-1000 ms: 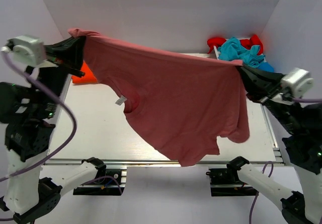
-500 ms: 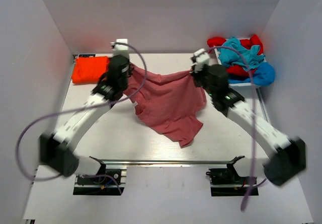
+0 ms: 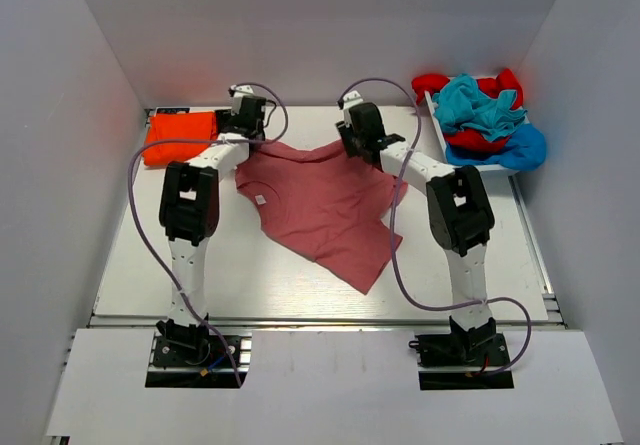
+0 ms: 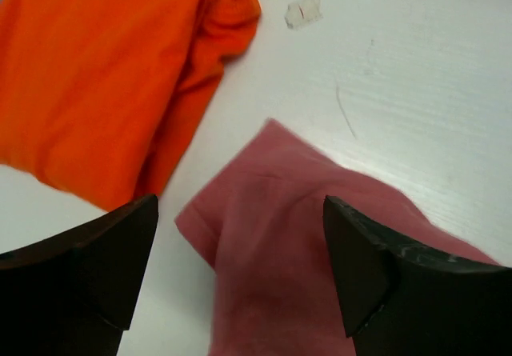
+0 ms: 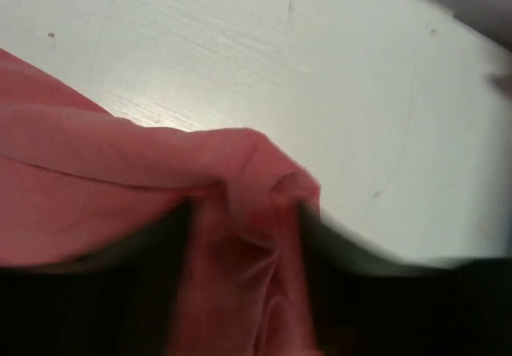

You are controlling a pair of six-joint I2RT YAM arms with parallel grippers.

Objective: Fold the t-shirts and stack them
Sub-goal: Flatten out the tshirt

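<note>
A dusty pink-red t-shirt (image 3: 325,205) lies spread on the table, its white neck label (image 3: 259,199) facing up. My left gripper (image 3: 250,133) hovers low over the shirt's far left corner (image 4: 264,212); its black fingers (image 4: 104,252) stand wide apart and hold nothing. At the shirt's far right corner my right gripper (image 3: 360,137) has its jaws apart, with a bunched fold of the pink cloth (image 5: 248,212) loose between them. That view is blurred. A folded bright orange t-shirt (image 3: 178,137) lies at the back left, just left of the left gripper.
A heap of red, teal and blue t-shirts (image 3: 480,115) sits on a white tray (image 3: 490,168) at the back right. A small clear tape piece (image 4: 302,10) sticks to the table near the orange shirt (image 4: 104,76). White walls close in the sides and back.
Both arms swung the hanging pink-red shirt down and away onto the table, where it now lies spread. Both grippers, shut on its corners before, have opened.
</note>
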